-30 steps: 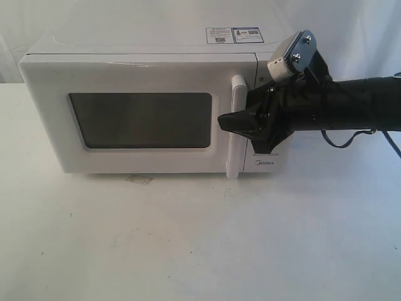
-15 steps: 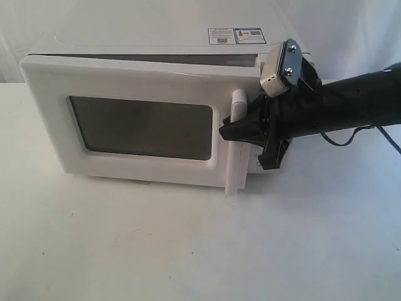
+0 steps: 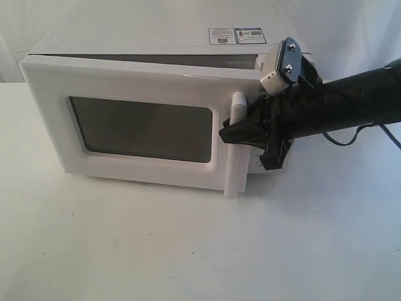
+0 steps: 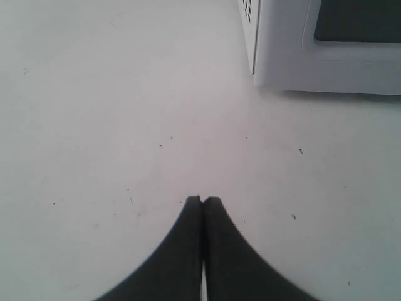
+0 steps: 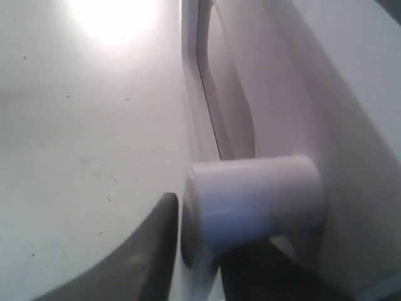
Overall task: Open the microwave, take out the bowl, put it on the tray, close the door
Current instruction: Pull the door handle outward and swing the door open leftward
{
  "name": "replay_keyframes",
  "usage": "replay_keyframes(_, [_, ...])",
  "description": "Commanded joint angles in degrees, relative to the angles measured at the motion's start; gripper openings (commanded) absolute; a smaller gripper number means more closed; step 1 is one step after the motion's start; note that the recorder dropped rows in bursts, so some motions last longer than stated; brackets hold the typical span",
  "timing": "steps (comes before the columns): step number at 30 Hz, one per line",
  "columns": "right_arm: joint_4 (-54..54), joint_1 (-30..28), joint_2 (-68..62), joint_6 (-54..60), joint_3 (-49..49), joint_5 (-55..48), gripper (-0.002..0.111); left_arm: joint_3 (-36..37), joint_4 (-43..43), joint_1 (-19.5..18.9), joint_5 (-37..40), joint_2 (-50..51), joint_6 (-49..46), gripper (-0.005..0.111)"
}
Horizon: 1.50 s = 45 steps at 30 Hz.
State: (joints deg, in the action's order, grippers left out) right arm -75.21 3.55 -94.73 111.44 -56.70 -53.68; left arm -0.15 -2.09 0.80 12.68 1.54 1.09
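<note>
The white microwave [image 3: 144, 44] stands at the back of the table, stickers on its top. Its door [image 3: 125, 81] with the dark window is ajar, with a narrow gap along the top edge. My right gripper [image 3: 233, 133] is shut on the tall white bar handle [image 3: 235, 172], about halfway up it. In the right wrist view the handle [image 5: 250, 200] sits between my two dark fingers [image 5: 150, 251]. My left gripper [image 4: 203, 200] is shut on nothing, well above the table and short of the microwave. The bowl is hidden inside; no tray is in view.
The white table [image 3: 188, 251] stretches in front of the microwave. A black cable [image 3: 351, 137] hangs from my right arm. The door's window corner [image 4: 357, 22] shows in the left wrist view. White cloth covers the background.
The door has swung from shut to slightly ajar, pulled by my right gripper on the handle. Over the last half second my right gripper moved a little, while the door barely changed.
</note>
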Motion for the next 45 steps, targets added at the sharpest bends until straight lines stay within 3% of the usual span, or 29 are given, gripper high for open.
replay_keyframes(1, [9.31,-0.18,1.36,-11.85,1.20,1.27,0.046,0.15,-0.46,-0.15,0.20,-0.36,0.17,0.000])
replay_keyframes(4, [15.50,-0.18,3.76,-19.04,1.20,0.71,0.058,0.15,-0.46,-0.15,0.20,-0.36,0.17,0.000])
replay_keyframes(10, [24.44,-0.18,8.40,-29.60,1.20,0.59,0.058,0.15,-0.46,-0.15,0.20,-0.36,0.17,0.000])
replay_keyframes(13, [24.54,-0.18,9.97,-29.56,1.20,7.81,0.056,0.15,-0.46,-0.15,0.20,-0.36,0.17,0.000])
replay_keyframes(16, [24.40,-0.18,10.80,-33.08,1.20,16.60,0.045,0.15,-0.46,-0.15,0.20,-0.36,0.17,0.000])
replay_keyframes(23, [23.01,-0.18,10.86,-35.56,1.20,25.65,0.000,0.15,-0.46,-0.15,0.20,-0.36,0.17,0.000])
replay_keyframes(26, [18.39,-0.18,10.86,-34.78,1.20,26.62,0.000,0.15,-0.46,-0.15,0.20,-0.36,0.17,0.000])
replay_keyframes(33, [6.02,0.47,10.86,-23.36,1.20,21.49,0.000,0.15,-0.46,-0.15,0.20,-0.36,0.17,0.000])
replay_keyframes(38, [4.99,1.43,10.86,-21.15,1.20,17.30,0.000,0.15,-0.46,-0.15,0.20,-0.36,0.17,0.000])
replay_keyframes(42, [9.66,1.43,11.27,-21.98,1.20,9.79,0.000,0.15,-0.46,-0.15,0.20,-0.36,0.17,0.000])
replay_keyframes(45, [21.87,1.43,13.00,-30.17,1.20,7.28,0.000,0.15,-0.46,-0.15,0.20,-0.36,0.17,0.000])
